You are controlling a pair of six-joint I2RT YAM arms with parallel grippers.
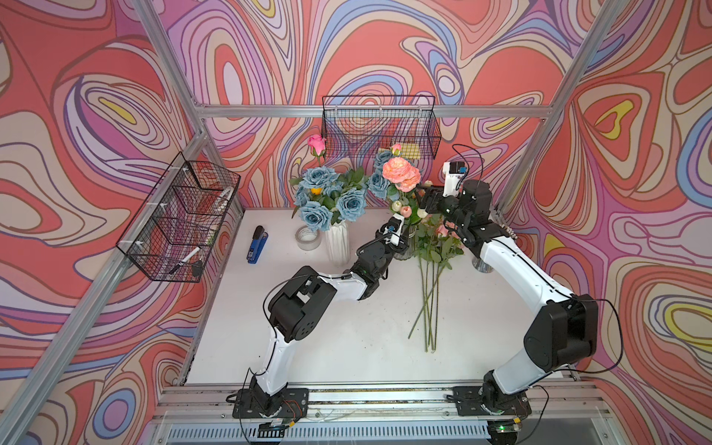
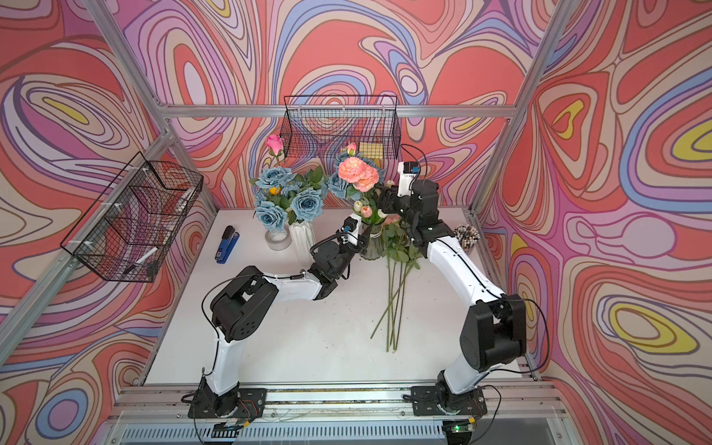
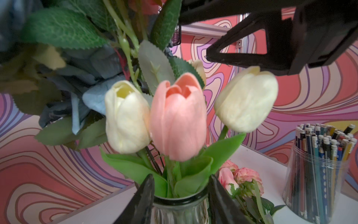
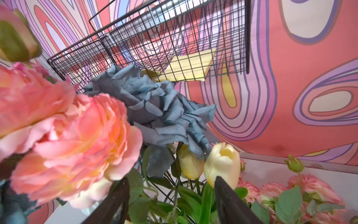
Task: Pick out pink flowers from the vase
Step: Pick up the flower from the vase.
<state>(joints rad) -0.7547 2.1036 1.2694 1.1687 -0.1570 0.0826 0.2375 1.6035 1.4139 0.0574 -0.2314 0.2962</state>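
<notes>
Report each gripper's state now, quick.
Left gripper: jaws astride the neck of the glass vase; whether they grip it cannot be told.
Right gripper: open, holding nothing.

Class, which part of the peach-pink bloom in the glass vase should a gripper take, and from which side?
Probably the stem between the peach-pink bloom and the glass vase, not the soft head. Come from the robot's right: a blue rose crowds the other side. The stem stands near upright, so close sideways.
</notes>
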